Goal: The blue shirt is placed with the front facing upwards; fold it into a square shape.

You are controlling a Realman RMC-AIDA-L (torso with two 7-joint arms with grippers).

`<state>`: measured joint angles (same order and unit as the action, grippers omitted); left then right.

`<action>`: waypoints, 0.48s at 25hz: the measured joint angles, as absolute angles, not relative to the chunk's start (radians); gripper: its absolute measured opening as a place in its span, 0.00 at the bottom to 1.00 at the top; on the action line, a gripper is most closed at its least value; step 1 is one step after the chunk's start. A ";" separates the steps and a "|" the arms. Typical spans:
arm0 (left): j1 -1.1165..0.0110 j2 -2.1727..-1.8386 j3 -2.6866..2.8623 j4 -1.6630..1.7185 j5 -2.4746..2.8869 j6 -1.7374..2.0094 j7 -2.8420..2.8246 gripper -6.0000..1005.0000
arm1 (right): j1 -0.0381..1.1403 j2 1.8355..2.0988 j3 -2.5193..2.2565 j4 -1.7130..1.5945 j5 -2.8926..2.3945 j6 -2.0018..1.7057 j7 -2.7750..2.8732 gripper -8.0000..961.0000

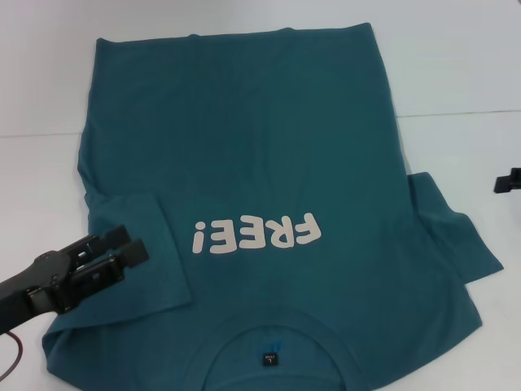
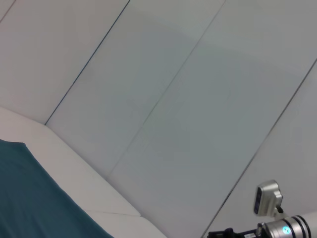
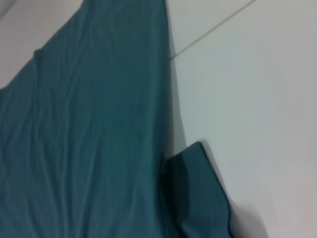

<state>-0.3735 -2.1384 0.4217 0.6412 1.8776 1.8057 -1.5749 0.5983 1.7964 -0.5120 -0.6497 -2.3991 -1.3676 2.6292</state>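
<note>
Teal-blue shirt [image 1: 260, 163] lies flat, front up, on the white surface [image 1: 456, 73]; collar and black neck label [image 1: 269, 358] nearest the robot, white "FREE!" lettering [image 1: 254, 235] mid-chest; left sleeve folded inward over the body, right sleeve spread out; left claw [image 1: 134, 244] hovers over the folded sleeve, fingers parted, grasping nothing; right claw [image 1: 508, 181] barely at the frame edge, well clear of the shirt, state cannot be told.

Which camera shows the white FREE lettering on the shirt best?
The head view: the lettering sits in full on the blue shirt. The left wrist and right wrist views show some plain teal cloth, no letters.
</note>
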 joint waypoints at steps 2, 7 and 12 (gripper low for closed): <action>-0.374 -2.138 0.422 0.639 1.878 1.804 -1.575 0.76 | 0.608 1.802 -0.529 -0.630 -2.399 -1.346 2.619 0.95; -0.376 -2.138 0.422 0.631 1.877 1.800 -1.575 0.76 | 0.629 1.824 -0.541 -0.623 -2.400 -1.322 2.566 0.95; -0.370 -2.138 0.422 0.630 1.861 1.799 -1.574 0.76 | 0.637 1.833 -0.558 -0.623 -2.400 -1.299 2.520 0.95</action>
